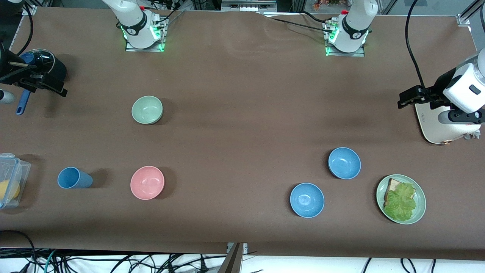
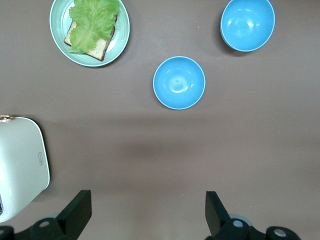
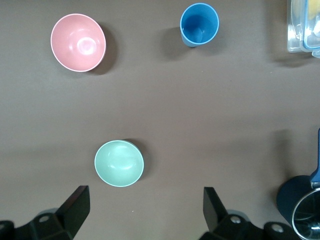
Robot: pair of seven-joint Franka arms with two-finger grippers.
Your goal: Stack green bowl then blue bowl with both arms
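Both arms are waiting with fingers spread apart, the right gripper [image 3: 145, 210] hanging over its end of the table, one green bowl [image 1: 147, 109] sitting at twelve o'clock from one pink bowl [image 1: 147, 182], and one blue bowl [image 1: 307, 200] lying at seven o'clock from a second blue bowl [image 1: 344, 162] near the left gripper [image 2: 147, 210], which is hanging beside a white appliance [image 1: 439, 125].

Two white robot arms are seen, each with rounded shells. The right arm's base [image 1: 141, 28] is ringed by a dark grey band with a small round mark, and a green light is seen glowing at its foot. The same band and green glow are seen on the left arm's base [image 1: 350, 32]. Black cables are plugged in beside both bases. Each base is bolted to a silver metal plate. The gripper fingers [image 2: 77, 212] are black and wedge-shaped.
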